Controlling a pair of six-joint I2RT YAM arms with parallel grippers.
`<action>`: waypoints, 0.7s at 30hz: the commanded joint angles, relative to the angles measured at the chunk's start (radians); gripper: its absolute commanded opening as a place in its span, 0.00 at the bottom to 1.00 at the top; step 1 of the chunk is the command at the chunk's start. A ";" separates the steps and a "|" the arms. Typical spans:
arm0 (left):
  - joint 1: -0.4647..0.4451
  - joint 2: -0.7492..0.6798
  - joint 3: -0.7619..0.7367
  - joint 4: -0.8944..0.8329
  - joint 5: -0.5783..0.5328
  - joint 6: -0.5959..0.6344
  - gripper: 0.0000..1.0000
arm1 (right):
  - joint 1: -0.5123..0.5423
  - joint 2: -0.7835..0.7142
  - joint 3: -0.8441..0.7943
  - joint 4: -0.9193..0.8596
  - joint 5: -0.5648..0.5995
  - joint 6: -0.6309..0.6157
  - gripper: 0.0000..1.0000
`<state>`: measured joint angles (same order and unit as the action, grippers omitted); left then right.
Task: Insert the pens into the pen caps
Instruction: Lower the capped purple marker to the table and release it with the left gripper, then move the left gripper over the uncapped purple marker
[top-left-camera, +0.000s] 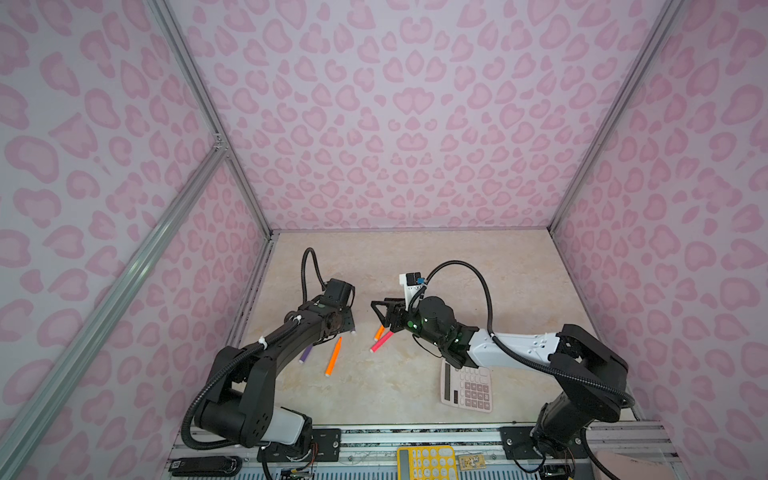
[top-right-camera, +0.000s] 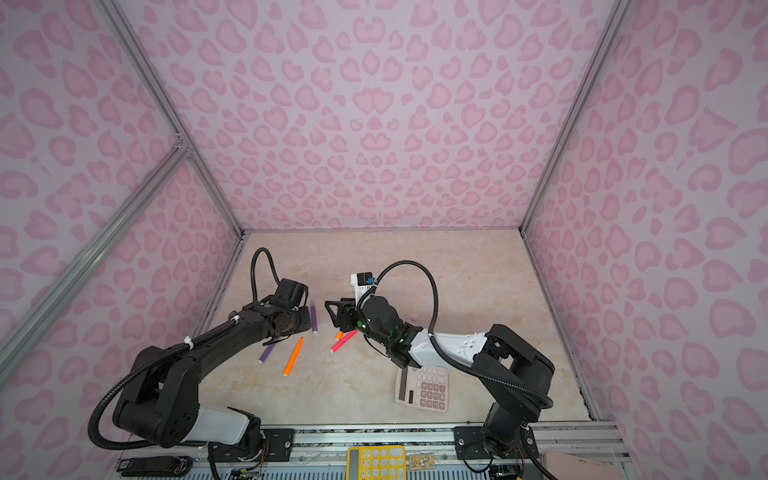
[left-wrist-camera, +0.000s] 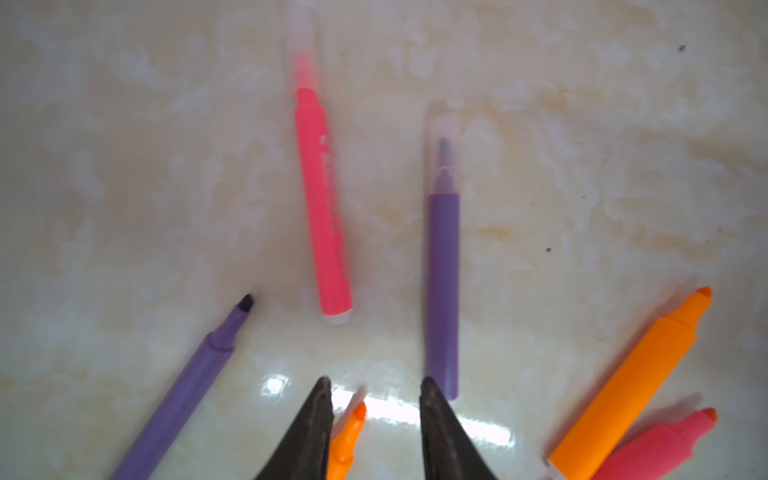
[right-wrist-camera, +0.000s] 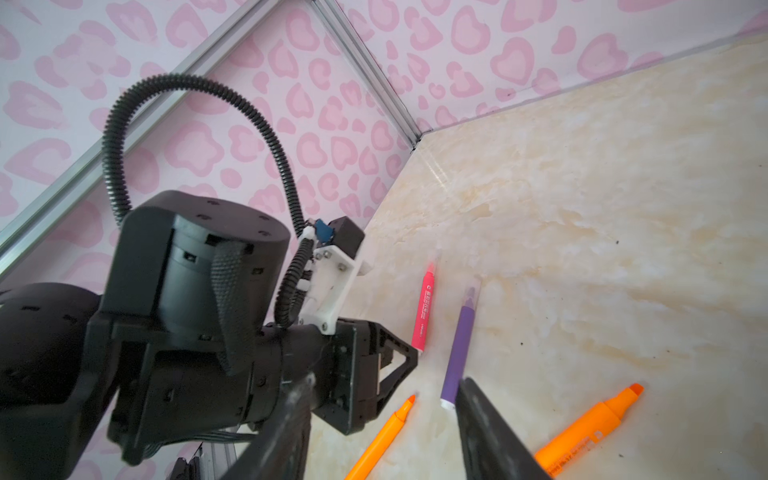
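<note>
Beige table (top-left-camera: 395, 266). Pink calculator (top-left-camera: 465, 388) sits under the right arm, well behind its fingers.

Left gripper (left-wrist-camera: 374, 386): fingers apart, released, nothing in them. Right gripper (right-wrist-camera: 386, 379): fingers spread, empty, facing the left one.

All pens lie flat:
- Capped purple pen (left-wrist-camera: 444, 270) runs straight out from one left fingertip, with its tail end just beside it.
- Capped pink pen (left-wrist-camera: 322, 208) is further ahead of the left fingers, apart.
- Bare purple pen (left-wrist-camera: 187, 395) lies angled outside one finger.
- Near orange pen (left-wrist-camera: 351, 432) has its tip in the gap, close to one finger's inner face. Contact is unclear.
- Far orange pen (left-wrist-camera: 631, 382) and bare pink pen (left-wrist-camera: 660, 444) lie side by side outside the other finger.

Purple-pen cap (left-wrist-camera: 444, 145) and pink-pen cap (left-wrist-camera: 301, 45) are clear and seated on the tips.
</note>
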<state>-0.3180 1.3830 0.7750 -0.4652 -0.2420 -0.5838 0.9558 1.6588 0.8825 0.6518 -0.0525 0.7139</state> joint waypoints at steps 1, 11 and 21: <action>0.016 -0.105 -0.060 -0.063 -0.159 -0.083 0.46 | -0.012 -0.001 -0.010 0.018 0.002 -0.008 0.57; 0.134 -0.155 -0.104 -0.093 -0.134 -0.068 0.57 | -0.035 -0.029 -0.042 0.028 0.011 -0.002 0.57; 0.171 0.028 -0.056 -0.071 -0.006 -0.017 0.53 | -0.037 -0.057 -0.059 0.034 0.015 -0.004 0.58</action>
<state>-0.1478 1.4158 0.7143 -0.5457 -0.2771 -0.6155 0.9192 1.6081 0.8322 0.6613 -0.0486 0.7143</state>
